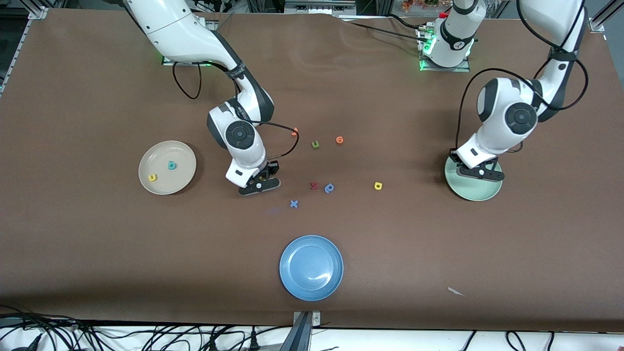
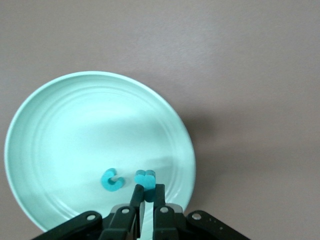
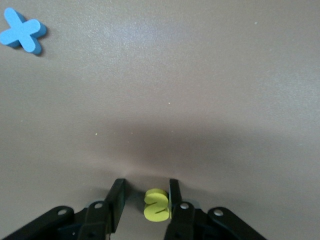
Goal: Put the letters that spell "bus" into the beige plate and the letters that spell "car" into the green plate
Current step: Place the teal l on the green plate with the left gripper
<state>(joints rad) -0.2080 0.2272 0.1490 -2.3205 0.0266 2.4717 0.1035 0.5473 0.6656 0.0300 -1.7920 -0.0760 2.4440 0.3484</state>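
Note:
The beige plate [image 1: 181, 155] lies toward the right arm's end of the table and holds a teal b [image 1: 171, 165] and a yellow-orange u [image 1: 152, 177]. Beside it my right gripper [image 1: 260, 185] [image 3: 146, 183] is down at the table, open. A yellow s [image 3: 156, 205] lies between its fingers, touching one and apart from the other. My left gripper [image 1: 480, 173] [image 2: 148, 188] hangs low over the green plate [image 1: 475, 191] [image 2: 75, 130], shut on a teal-blue r [image 2: 145, 177]. A teal c [image 2: 111, 180] lies in that plate. A yellow a [image 1: 378, 185] rests on the table.
Mid-table lie an olive u [image 1: 315, 144], two orange letters [image 1: 340, 140] [image 1: 294, 131], a dark red letter [image 1: 314, 185], a blue p-like letter [image 1: 329, 187] and a blue x [image 1: 294, 204] [image 3: 22, 31]. A blue plate [image 1: 311, 267] sits nearest the front camera.

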